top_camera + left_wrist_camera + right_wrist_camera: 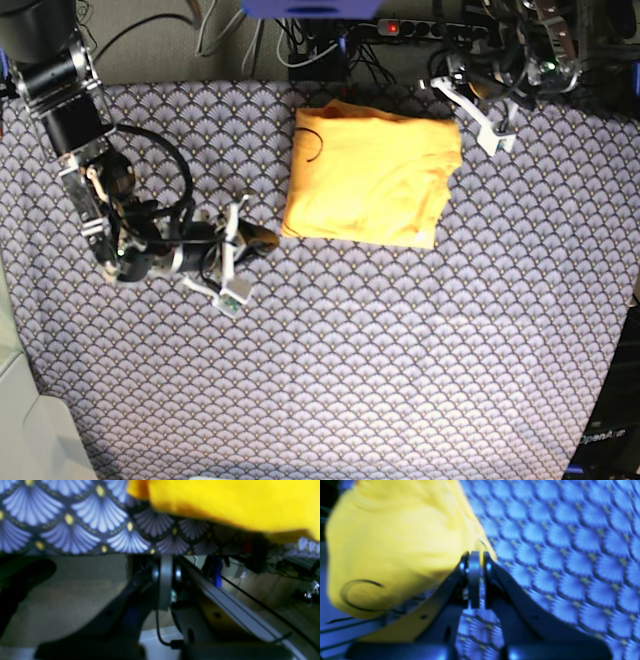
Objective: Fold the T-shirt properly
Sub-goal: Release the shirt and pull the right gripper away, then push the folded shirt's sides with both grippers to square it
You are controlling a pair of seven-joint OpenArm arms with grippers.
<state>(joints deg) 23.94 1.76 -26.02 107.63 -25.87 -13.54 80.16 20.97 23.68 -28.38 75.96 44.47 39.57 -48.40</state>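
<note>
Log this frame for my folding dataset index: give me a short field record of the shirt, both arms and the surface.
garment: yellow-orange T-shirt, folded into a compact rectangle
surface: fan-patterned tablecloth
left gripper: at the table's far edge, beside the T-shirt's corner, holding nothing; fingers closed in its wrist view
right gripper: raised above the cloth, at the T-shirt's near corner, fingers closed, holding nothing
fold state: appears complete

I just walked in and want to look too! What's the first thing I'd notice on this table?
The bright yellow T-shirt jumps out first, folded into a chunky rectangle near the far middle of the fan-patterned cloth. Next come the two robot arms: the right gripper hovers above the cloth just beside the shirt's near corner, and the left gripper sits by its far corner. Both look closed, holding nothing.
</note>
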